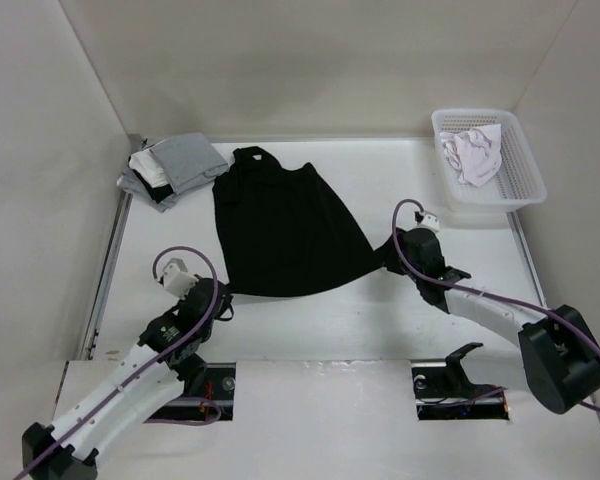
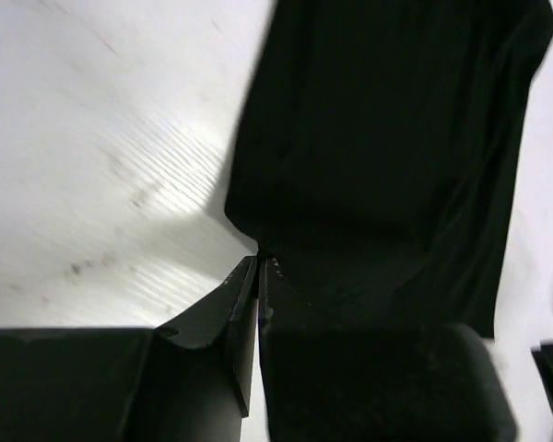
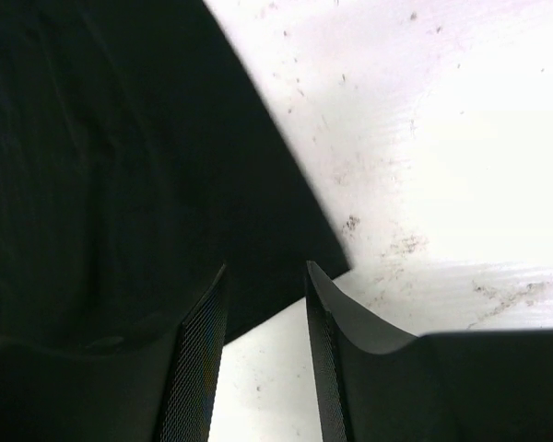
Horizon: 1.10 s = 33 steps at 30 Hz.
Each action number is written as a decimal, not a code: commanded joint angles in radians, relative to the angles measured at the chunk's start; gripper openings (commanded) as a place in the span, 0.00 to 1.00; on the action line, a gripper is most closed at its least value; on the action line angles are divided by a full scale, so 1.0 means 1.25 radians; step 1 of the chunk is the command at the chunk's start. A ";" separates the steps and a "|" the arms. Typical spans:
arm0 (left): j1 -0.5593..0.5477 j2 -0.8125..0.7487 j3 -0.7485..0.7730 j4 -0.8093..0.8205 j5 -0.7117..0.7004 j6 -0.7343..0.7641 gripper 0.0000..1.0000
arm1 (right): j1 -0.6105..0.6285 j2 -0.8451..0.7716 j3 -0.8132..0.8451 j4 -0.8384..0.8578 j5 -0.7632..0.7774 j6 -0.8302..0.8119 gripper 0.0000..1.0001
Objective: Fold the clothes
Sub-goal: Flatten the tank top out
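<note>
The clothes (image 1: 280,225), a plain black sleeveless top, lie spread flat on the white table with the neckline at the far end and the hem toward me. At the near-left hem corner, my left gripper (image 1: 223,300) is raised above the table. In the left wrist view its jaws (image 2: 259,260) are pressed together on the tip of that corner of the clothes (image 2: 378,138). My right gripper (image 1: 385,257) is at the near-right hem corner. Its fingers (image 3: 265,267) stand open near the corner of the black fabric (image 3: 120,157), not closed on it.
A grey, white and black garment stack (image 1: 175,168) lies at the far left, beside the top's shoulder. A white plastic basket (image 1: 525,190) at the far right holds a white garment (image 1: 472,152). Walls close in the table on the left, the back and the right.
</note>
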<state>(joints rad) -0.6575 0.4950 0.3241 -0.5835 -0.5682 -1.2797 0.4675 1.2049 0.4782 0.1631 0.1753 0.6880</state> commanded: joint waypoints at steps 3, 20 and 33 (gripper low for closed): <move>0.129 -0.023 0.012 0.009 -0.008 0.114 0.02 | 0.030 0.040 -0.005 -0.008 0.000 0.021 0.44; 0.339 0.008 -0.099 0.237 0.234 0.200 0.04 | 0.111 0.136 -0.012 -0.019 0.008 0.105 0.30; 0.325 0.016 -0.067 0.258 0.231 0.209 0.03 | 0.108 0.141 0.005 0.009 -0.018 0.099 0.00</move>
<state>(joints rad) -0.2451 0.5156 0.1974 -0.3161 -0.2829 -1.0416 0.5976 1.4082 0.4847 0.1741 0.1593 0.8154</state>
